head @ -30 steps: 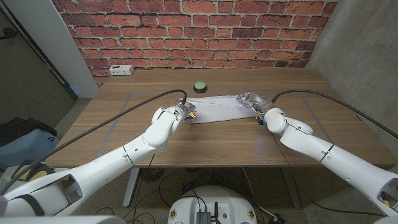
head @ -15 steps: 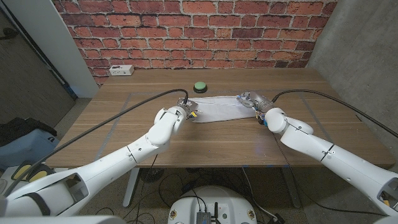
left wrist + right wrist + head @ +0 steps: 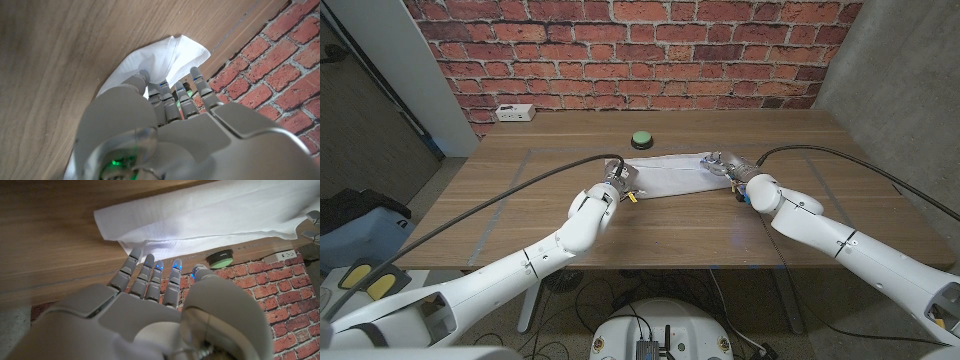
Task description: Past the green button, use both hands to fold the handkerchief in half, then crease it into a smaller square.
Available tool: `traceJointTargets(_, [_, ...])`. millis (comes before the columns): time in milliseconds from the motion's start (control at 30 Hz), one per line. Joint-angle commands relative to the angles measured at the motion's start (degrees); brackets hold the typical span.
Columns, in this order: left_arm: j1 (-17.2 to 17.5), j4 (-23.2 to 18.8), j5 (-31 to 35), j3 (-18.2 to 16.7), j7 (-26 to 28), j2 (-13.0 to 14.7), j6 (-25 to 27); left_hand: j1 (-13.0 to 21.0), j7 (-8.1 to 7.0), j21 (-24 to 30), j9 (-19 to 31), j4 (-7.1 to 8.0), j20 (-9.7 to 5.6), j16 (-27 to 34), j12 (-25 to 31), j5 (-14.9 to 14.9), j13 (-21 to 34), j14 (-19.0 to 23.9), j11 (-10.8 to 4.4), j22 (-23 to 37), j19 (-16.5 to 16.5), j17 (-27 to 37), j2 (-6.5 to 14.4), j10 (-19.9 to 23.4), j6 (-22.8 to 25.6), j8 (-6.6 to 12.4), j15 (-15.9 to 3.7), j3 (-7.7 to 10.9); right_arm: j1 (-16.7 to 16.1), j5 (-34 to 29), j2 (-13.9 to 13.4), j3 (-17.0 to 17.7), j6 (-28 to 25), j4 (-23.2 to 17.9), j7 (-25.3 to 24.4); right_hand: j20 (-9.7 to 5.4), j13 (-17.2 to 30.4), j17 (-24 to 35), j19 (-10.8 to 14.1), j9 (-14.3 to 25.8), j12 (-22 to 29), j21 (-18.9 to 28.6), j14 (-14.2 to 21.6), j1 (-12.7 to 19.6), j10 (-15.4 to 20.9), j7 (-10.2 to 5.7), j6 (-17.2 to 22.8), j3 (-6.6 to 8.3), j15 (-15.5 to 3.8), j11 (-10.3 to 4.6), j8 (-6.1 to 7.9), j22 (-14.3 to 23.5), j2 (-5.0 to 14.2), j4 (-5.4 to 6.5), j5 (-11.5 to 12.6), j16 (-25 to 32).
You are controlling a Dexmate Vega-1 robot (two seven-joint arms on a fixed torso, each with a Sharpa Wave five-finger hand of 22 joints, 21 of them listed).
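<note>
The white handkerchief (image 3: 670, 173) lies as a long folded strip on the wooden table (image 3: 650, 225), just short of the green button (image 3: 640, 139). My left hand (image 3: 619, 181) is at the strip's left end. In the left wrist view its thumb and fingers (image 3: 161, 91) pinch a raised, bunched corner of the handkerchief (image 3: 170, 55). My right hand (image 3: 725, 165) is at the strip's right end. In the right wrist view its fingers (image 3: 150, 272) are stretched out and apart, tips at the edge of the handkerchief (image 3: 215, 220), gripping nothing. The green button (image 3: 220, 258) shows beyond.
A white power strip (image 3: 513, 113) lies at the table's far left, by the brick wall (image 3: 640, 50). Black cables (image 3: 535, 175) run along both arms over the table. Bare wood spreads in front of the handkerchief and to both sides.
My left hand has moved only a little at the strip's left end, closing on that corner. The right hand has barely shifted.
</note>
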Motion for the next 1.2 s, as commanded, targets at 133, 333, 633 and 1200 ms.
traceJointTargets(133, [5.22,-1.21,13.07,-2.78,13.93,-0.98,5.03,-1.26,-4.87,1.13,2.62,2.73,-0.76,0.44,-0.55,2.02,0.86,-0.18,-0.01,0.46,0.37,0.61,0.18,-0.31,1.16,1.63,-2.13,0.66,0.48,0.65,-0.17,-0.72,0.72,0.82,1.41,0.21,0.01,0.12,0.62,0.09,0.59,0.05,0.48,-0.59,0.78,0.15,1.05,0.36,-0.46,-0.11,0.44,0.15,-0.07,-0.46,0.15,0.34])
traceJointTargets(333, [6.98,-2.11,13.3,-4.42,16.93,-1.28,5.23,-1.85,-4.99,1.82,5.18,4.53,-1.13,0.63,-0.31,3.45,1.53,-0.08,-0.5,0.71,0.16,0.99,0.11,0.34,-0.43,3.3,-2.54,1.16,0.43,0.52,-0.31,-0.67,0.7,0.61,1.3,0.17,-0.02,0.09,0.7,0.09,0.62,0.07,0.52,-0.68,0.91,0.24,1.21,0.45,-0.62,-0.01,0.43,0.15,-0.03,-0.57,0.15,0.32])
traceJointTargets(633, [8.76,-2.24,13.3,-5.9,22.0,-1.0,4.59,-2.18,-5.16,2.47,7.61,5.82,-1.28,0.71,-0.41,4.64,2.19,-0.16,-0.69,0.86,-0.08,1.28,-0.11,0.08,-1.74,5.01,-2.6,1.61,1.36,-0.68,-0.17,-2.29,-1.34,-0.08,2.96,0.36,-0.07,-0.29,0.64,0.08,0.55,0.02,-0.3,-0.8,0.83,0.23,1.37,0.59,-0.29,-0.15,0.35,0.15,-0.38,-0.92,0.14,-0.36])
traceJointTargets(1200, [7.28,-0.24,12.0,-6.31,25.89,-0.5,1.55,-2.66,-5.81,3.77,12.22,7.48,-2.52,0.76,0.23,6.86,3.53,-0.1,-1.84,0.95,-0.21,1.6,-0.54,1.38,-2.51,9.04,-3.4,1.81,2.26,-1.47,0.44,-3.66,-2.55,-0.35,4.84,0.69,-0.17,-1.29,0.76,0.08,0.86,0.0,0.19,-0.52,1.68,0.09,2.31,1.03,-0.28,-0.05,0.44,0.14,-0.87,-2.04,0.16,-1.05])
